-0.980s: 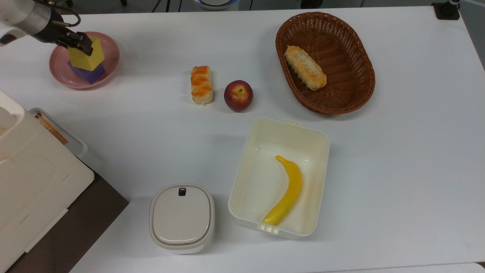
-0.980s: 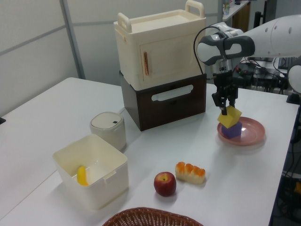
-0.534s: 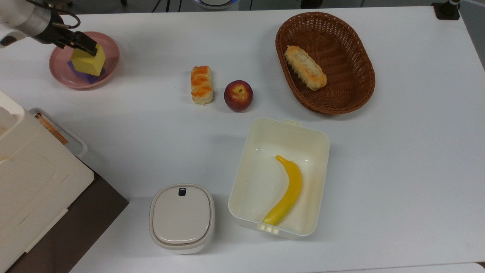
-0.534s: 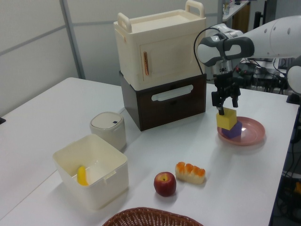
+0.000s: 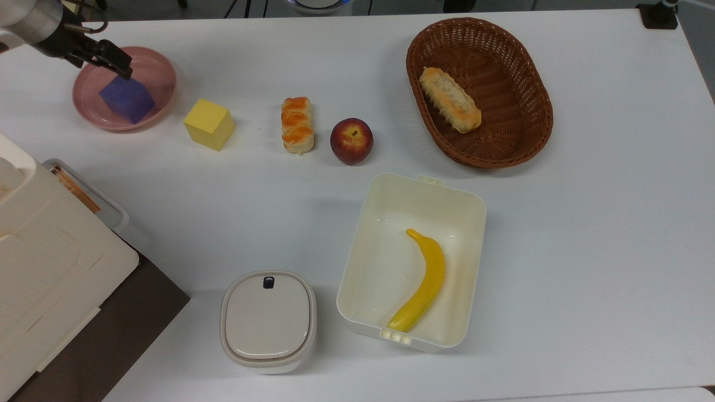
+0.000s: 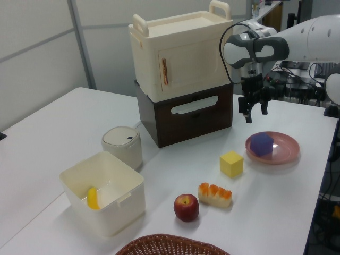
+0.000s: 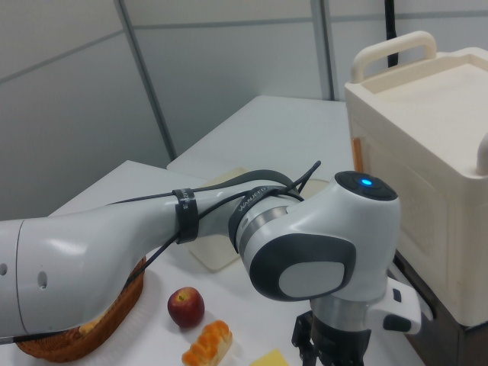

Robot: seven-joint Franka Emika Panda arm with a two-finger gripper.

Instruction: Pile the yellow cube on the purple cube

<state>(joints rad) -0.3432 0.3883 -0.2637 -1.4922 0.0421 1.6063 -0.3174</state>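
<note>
While the gripper hangs above the pink plate at the top view's far left, its fingers are spread apart and hold nothing. Purple cube sits in the plate, bare on top. Yellow cube rests on the white table just beside the plate, to the top view's right of it, apart from the purple one. Next along: glazed pastry, then red apple, near each other. Lower down, a lidded white container and an open cream box with a banana in it. Wicker basket with a bread roll stands at the top view's right. Nothing lies between the two cubes.

Half a second ago the yellow cube sat on the purple cube under the gripper; now it is off the stack and on the table, and the gripper has risen.
</note>
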